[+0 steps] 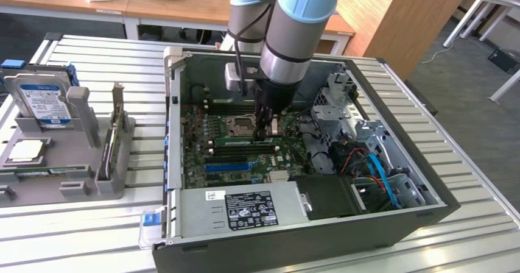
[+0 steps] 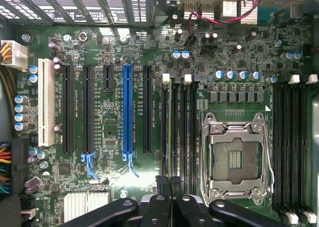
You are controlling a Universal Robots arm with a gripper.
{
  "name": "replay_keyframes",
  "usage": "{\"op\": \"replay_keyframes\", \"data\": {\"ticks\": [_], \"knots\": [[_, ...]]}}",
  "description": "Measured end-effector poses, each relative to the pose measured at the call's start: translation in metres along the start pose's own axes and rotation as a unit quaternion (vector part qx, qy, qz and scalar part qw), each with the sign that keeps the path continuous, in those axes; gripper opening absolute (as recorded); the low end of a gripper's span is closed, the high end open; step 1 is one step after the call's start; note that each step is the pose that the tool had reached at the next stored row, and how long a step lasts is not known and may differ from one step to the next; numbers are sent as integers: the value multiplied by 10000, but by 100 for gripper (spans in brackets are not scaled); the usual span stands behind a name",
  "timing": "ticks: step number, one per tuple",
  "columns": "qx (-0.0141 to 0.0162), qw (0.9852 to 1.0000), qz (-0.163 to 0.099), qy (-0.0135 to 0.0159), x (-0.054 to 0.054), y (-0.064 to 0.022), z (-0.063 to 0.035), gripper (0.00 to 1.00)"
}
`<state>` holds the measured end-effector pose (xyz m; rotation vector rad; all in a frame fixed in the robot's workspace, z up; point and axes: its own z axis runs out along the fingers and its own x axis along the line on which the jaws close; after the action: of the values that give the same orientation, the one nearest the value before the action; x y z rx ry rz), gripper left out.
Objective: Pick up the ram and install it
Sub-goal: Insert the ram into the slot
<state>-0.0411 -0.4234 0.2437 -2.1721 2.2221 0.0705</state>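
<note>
Slatted metal bench point(image 1: 471, 181) carries an open computer case point(image 1: 175, 102), whose walls and drive cage point(image 1: 329, 102) hem in the arm point(image 1: 296, 29). Over the motherboard point(image 2: 104, 117), the claw point(image 1: 264, 131) is pressed together, pinching the ram point(image 1: 240, 141), which stands in a slot just beside the CPU socket point(image 2: 234, 157).
</note>
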Motion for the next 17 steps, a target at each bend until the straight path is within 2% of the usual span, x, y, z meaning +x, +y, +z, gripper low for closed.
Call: {"op": "replay_keyframes", "data": {"ticks": [17], "knots": [[0,10000,0,1,3,0,38,12]]}}
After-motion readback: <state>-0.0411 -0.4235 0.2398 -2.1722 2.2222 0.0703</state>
